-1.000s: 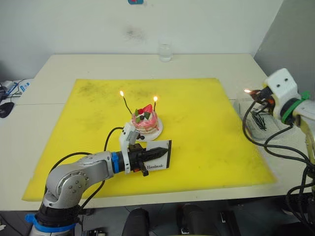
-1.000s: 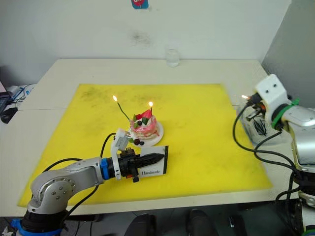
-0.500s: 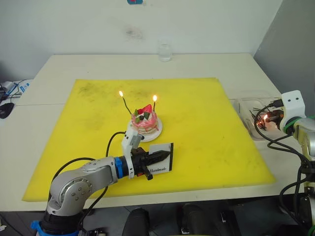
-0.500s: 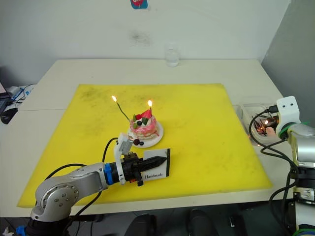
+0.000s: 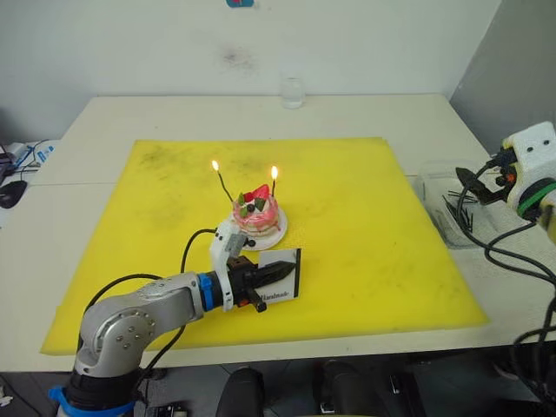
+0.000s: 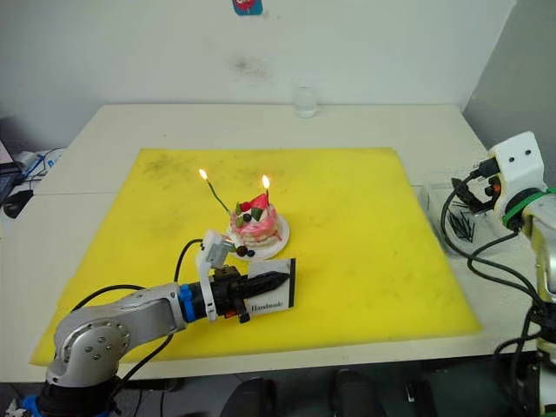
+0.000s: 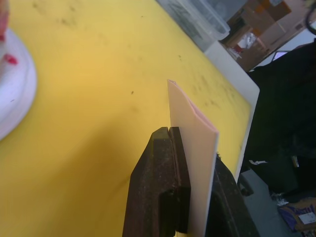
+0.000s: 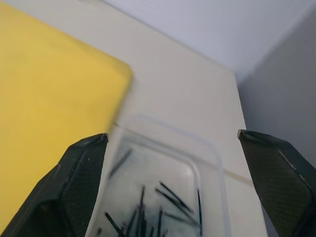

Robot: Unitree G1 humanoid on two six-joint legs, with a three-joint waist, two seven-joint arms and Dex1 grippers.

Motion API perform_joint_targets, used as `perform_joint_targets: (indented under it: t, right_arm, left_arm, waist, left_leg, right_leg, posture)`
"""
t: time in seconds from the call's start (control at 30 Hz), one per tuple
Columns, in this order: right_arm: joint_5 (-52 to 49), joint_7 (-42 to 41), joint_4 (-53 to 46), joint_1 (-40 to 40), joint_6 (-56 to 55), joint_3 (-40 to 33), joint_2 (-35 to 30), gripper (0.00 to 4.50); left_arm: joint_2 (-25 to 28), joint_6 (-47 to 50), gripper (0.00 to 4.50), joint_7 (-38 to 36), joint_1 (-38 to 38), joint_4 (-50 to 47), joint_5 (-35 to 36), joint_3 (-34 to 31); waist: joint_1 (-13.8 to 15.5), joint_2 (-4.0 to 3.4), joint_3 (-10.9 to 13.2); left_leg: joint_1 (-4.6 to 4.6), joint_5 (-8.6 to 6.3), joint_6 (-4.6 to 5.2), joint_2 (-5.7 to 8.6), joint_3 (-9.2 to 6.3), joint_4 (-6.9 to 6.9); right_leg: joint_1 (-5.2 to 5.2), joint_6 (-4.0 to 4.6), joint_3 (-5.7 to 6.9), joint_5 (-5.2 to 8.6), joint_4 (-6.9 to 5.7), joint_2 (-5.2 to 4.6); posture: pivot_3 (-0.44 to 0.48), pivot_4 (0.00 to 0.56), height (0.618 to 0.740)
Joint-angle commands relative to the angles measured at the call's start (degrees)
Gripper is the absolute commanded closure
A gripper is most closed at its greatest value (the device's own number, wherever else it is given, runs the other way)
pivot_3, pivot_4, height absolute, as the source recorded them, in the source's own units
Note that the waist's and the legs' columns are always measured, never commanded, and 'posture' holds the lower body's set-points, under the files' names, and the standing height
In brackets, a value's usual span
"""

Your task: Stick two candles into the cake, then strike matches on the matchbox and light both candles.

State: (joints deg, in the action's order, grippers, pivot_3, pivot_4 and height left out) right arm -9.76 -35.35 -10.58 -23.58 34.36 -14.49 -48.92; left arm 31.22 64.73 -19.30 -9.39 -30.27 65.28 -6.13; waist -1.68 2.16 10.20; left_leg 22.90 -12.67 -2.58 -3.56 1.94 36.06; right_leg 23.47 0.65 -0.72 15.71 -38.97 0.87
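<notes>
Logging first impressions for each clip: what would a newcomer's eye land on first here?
The two lit candles, small flames at their tips, standing in the pink cake at the middle of the yellow mat. Next, the left gripper just in front of the cake, shut on the white matchbox. At the table's right edge, the right gripper hangs open over a clear tray of dark matches.

Bright, even room light washing over the worktop [image 5: 365, 113], shadows staying soft, two small flames glowing, right wrist fingers [image 8: 81, 182] blurring close up
</notes>
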Motion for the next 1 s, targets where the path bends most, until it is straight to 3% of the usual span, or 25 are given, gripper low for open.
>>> perform_joint_targets:
  t: [0.03,0.23,0.5,0.53,0.9,0.97,1.0]
  right_arm:
    - [-7.1,-10.2,-9.8,3.7,-3.4,2.2,-0.7,0.03]
    - [-20.9,-20.0,-20.3,4.7,5.1,5.0,-3.0,0.03]
    - [-23.4,-17.4,-24.8,3.9,8.6,10.4,-1.3,0.03]
    - [-23.3,-17.3,-25.0,4.0,8.6,10.7,-1.4,0.00]
    - [-22.3,-16.2,-24.2,4.3,7.4,12.0,-1.7,0.00]
    - [-22.0,-16.5,-23.9,4.4,6.9,12.0,-1.9,0.00]
    - [-21.8,-16.8,-23.7,4.5,6.6,12.1,-2.2,0.00]
  left_arm:
    - [1.5,3.6,4.50,4.2,0.0,-1.3,3.9,-1.6]
    - [2.3,9.5,4.50,10.5,-2.0,4.8,8.6,-1.7]
    - [2.6,11.1,4.50,10.3,-5.7,7.5,5.0,1.7]
    - [3.1,11.2,3.91,9.8,-5.9,7.3,4.7,1.7]
    - [9.2,13.4,0.53,8.5,-5.6,4.7,10.9,-3.8]
    - [10.0,13.4,0.02,8.9,-5.6,4.2,12.1,-4.6]
    - [10.6,13.3,0.02,9.0,-5.8,3.9,12.3,-4.9]
  waist:
    - [-0.1,0.00,0.0]
    - [0.0,-0.05,0.0]
    - [0.2,0.02,0.0]
    - [0.2,0.02,0.0]
    - [0.1,0.02,0.0]
    - [0.1,0.02,0.0]
    - [0.1,0.02,0.0]
  left_leg:
    - [-0.02,0.00,0.00,0.01,0.01,0.00]
    - [-0.08,0.00,0.00,0.00,-0.08,0.03]
    - [-0.06,0.00,0.00,0.05,-0.07,0.03]
    - [-0.06,0.00,0.00,0.05,-0.08,0.03]
    - [-0.07,0.00,0.00,0.00,-0.10,0.02]
    - [-0.06,0.00,0.00,0.01,-0.09,0.02]
    - [-0.06,0.00,0.00,0.01,-0.08,0.02]
  right_leg:
    - [-0.01,0.00,-0.01,0.00,0.00,-0.01]
    - [-0.08,-0.03,0.10,-0.02,-0.06,-0.01]
    - [-0.12,-0.02,0.10,-0.02,0.01,-0.03]
    - [-0.12,-0.02,0.10,-0.02,0.01,-0.03]
    - [-0.10,-0.02,0.13,-0.02,0.00,-0.03]
    - [-0.10,-0.02,0.12,-0.02,0.00,-0.03]
    - [-0.10,-0.02,0.11,-0.02,0.00,-0.05]
  posture:
    - [0.000,0.150,0.740]
    - [0.000,0.150,0.740]
    - [0.000,0.150,0.740]
    - [0.000,0.150,0.740]
    - [0.000,0.150,0.740]
    - [0.000,0.150,0.740]
    - [0.000,0.150,0.740]
